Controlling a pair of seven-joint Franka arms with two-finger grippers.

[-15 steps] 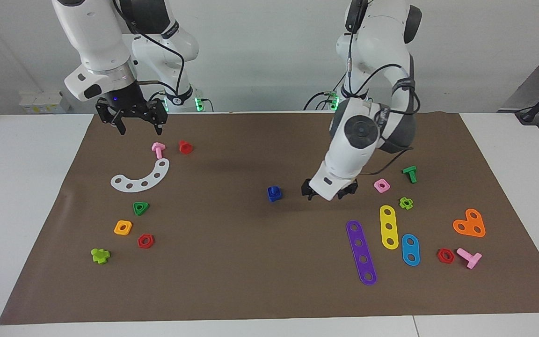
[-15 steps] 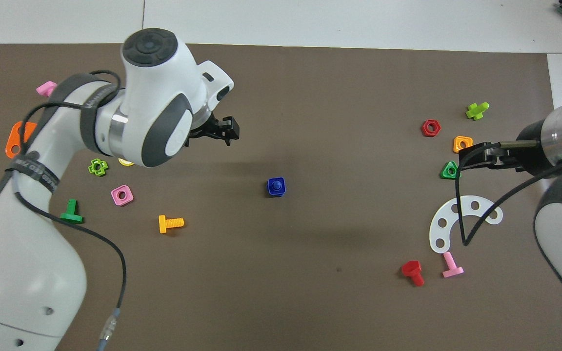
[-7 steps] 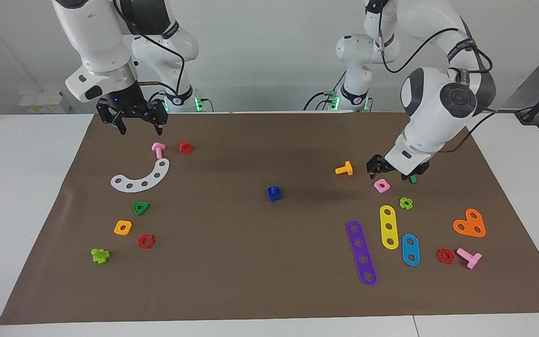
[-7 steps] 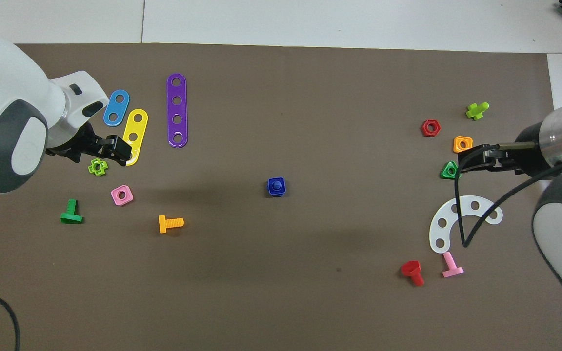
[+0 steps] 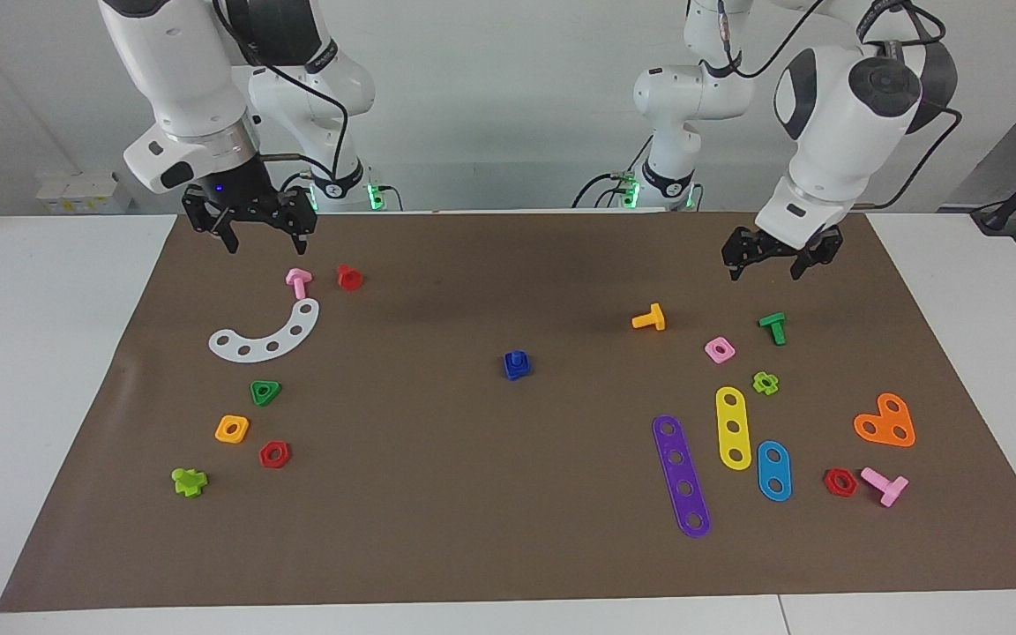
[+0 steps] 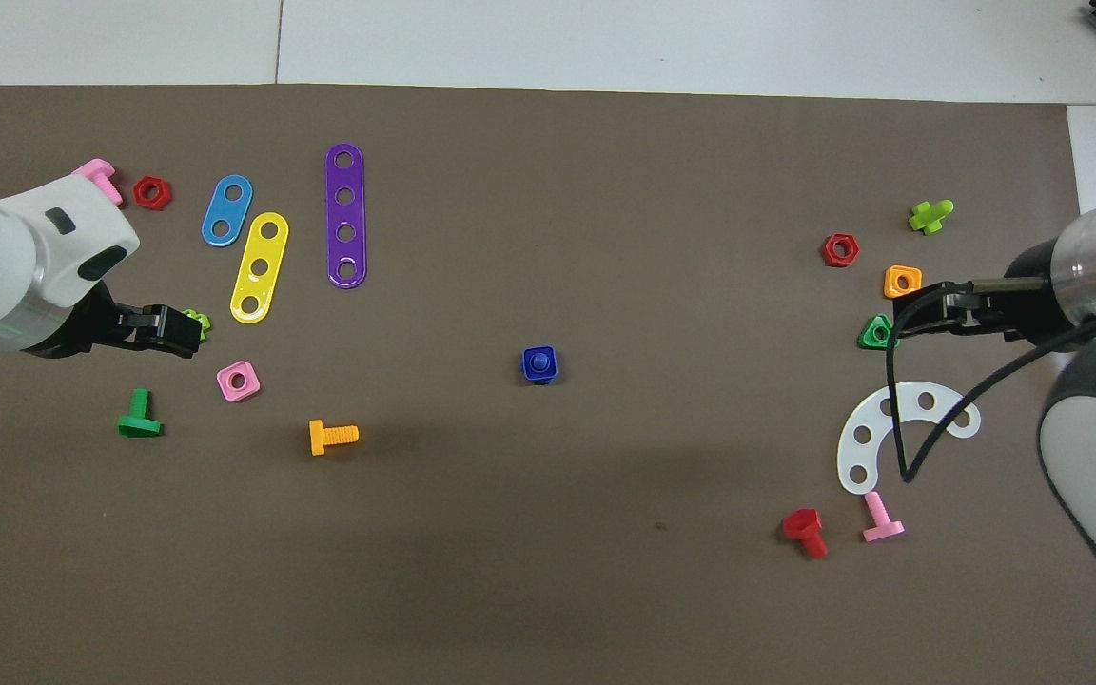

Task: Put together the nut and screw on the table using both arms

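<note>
Brown paper sheeting point(image 5: 437, 511) covers most of the white surface point(image 5: 41, 370), filling the middle of both views. My two arms enter from the top of the facing view: my right arm point(image 5: 182, 79) at upper left, my left arm point(image 5: 834, 97) at upper right. My right gripper point(image 5: 263, 233) hangs over the sheet's upper left edge in the facing view, just above the pink bolt point(image 5: 298, 281) and the red bolt point(image 5: 349, 277), its fingers spread apart and holding nothing. My left gripper point(image 5: 767, 264) hangs at upper right of that view, above the green bolt point(image 5: 773, 327) and the pink square nut point(image 5: 719, 349), fingers likewise parted and empty. In the overhead view it sits at the left edge, over the light green piece point(image 6: 194, 322).

Dead centre in both views lies the blue pair: the nut point(image 5: 517, 368) flat on the sheet, with the screw point(image 5: 518, 358) standing in its hole, well apart from both grippers. An orange bolt point(image 5: 649, 318) lies to the upper right of it in the facing view.
</note>
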